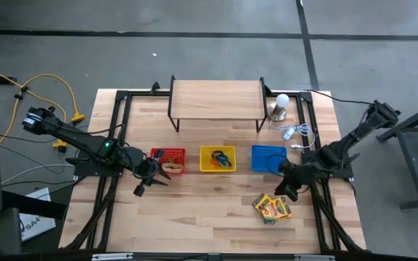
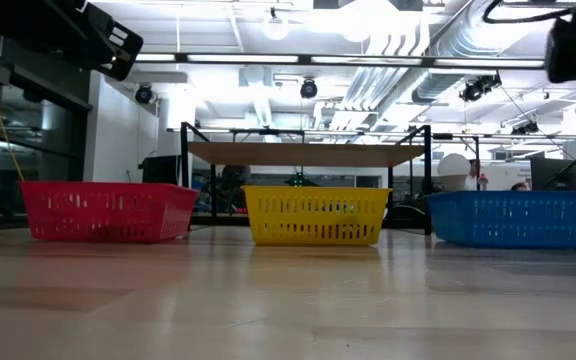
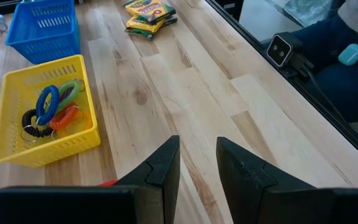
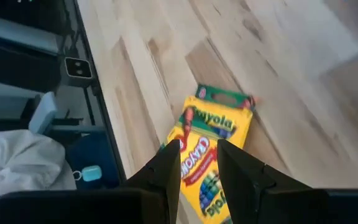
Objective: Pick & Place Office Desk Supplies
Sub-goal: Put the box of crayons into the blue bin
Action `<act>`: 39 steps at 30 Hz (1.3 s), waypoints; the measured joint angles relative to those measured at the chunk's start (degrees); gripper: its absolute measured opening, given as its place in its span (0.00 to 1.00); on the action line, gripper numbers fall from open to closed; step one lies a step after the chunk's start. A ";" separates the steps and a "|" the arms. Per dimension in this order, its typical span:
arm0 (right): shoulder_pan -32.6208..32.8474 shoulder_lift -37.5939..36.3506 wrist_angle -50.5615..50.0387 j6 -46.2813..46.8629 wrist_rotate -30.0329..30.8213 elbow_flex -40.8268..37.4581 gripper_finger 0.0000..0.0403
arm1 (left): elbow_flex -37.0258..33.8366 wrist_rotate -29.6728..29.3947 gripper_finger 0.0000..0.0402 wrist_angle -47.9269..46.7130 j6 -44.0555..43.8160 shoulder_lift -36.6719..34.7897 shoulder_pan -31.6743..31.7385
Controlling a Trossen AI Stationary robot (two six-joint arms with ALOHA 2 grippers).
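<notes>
- Right gripper (image 1: pixel 287 190) of mine hangs over the near right part of the table (image 1: pixel 216 210), just above the crayon boxes (image 1: pixel 272 208); its fingers stand a narrow gap apart with nothing between them
- Seen past that gripper (image 4: pixel 197 163) from the right wrist, the crayon boxes (image 4: pixel 213 146) lie flat on the wood directly beneath the fingertips, not yet touched as far as I can tell
- Left gripper (image 1: pixel 151 177) sits at the near edge of the red basket (image 1: pixel 169 161), fingers a little apart and empty in the left wrist view (image 3: pixel 197 158)
- Three baskets stand in a row across the middle: red on the left, yellow basket (image 1: pixel 218 159) in the centre, blue basket (image 1: pixel 268 157) on the right
- Done so far, I judge: coiled rings (image 3: pixel 53 109) in blue, green, orange and black already lie in the yellow basket (image 3: pixel 17 152), and something dark and tan lies in the red one, too small for me to name
- Left to do: the crayon boxes are the only supplies I see loose on the table, and the blue basket (image 3: pixel 42 28) looks empty from the left wrist, so I take picking them up as the step in hand
- Writing: the top box reads "Crayola" in yellow-and-green livery; the smaller print I cannot read
</notes>
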 joint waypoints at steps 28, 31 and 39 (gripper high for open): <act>24.13 3.00 -0.33 34.38 14.74 -6.70 0.23 | 0.02 0.02 0.25 0.01 0.00 0.00 0.00; 24.90 5.25 0.11 35.56 14.71 -6.70 0.23 | 0.02 0.01 0.25 0.01 -0.01 0.00 0.01; 27.09 9.93 2.62 39.36 13.43 -6.70 0.23 | 0.02 0.00 0.25 0.01 0.00 0.00 0.00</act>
